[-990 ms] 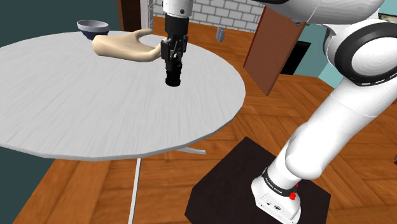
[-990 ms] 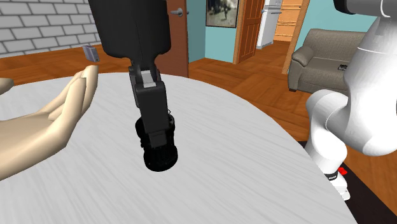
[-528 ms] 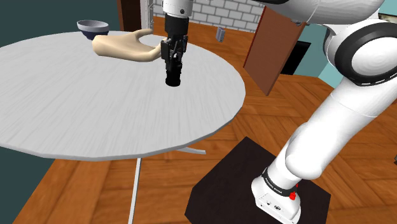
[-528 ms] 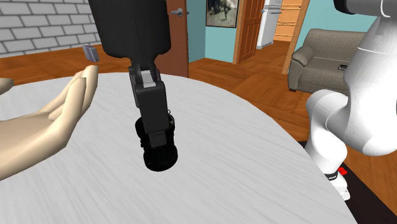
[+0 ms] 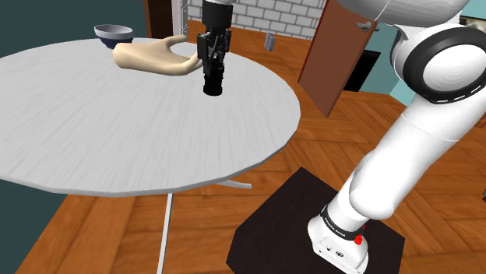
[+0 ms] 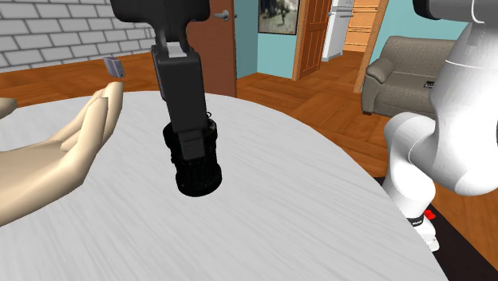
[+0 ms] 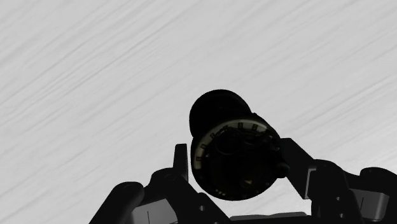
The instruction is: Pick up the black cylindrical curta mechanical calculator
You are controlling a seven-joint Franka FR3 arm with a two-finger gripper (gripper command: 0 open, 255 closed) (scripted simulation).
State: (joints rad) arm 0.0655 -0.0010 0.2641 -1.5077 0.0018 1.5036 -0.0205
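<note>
The black cylindrical calculator (image 5: 212,84) hangs upright a little above the round grey-white table (image 5: 93,132), clasped between the fingers of my black gripper (image 5: 213,70). In the second exterior view the calculator (image 6: 195,172) sticks out below the gripper (image 6: 191,148), over the table (image 6: 303,223). The wrist view looks down on the calculator's ringed top (image 7: 232,156), with the gripper (image 7: 235,162) shut on its sides and the table (image 7: 95,76) beneath.
A tan model hand (image 5: 152,58) lies on the table just left of the gripper, palm up. A dark bowl (image 5: 114,33) sits at the far edge. A brown panel (image 5: 331,54) stands past the table. The arm's black stand (image 5: 311,226) is at lower right.
The gripper has risen with the calculator in it, lifting it higher over the table. The hand and bowl have not moved.
</note>
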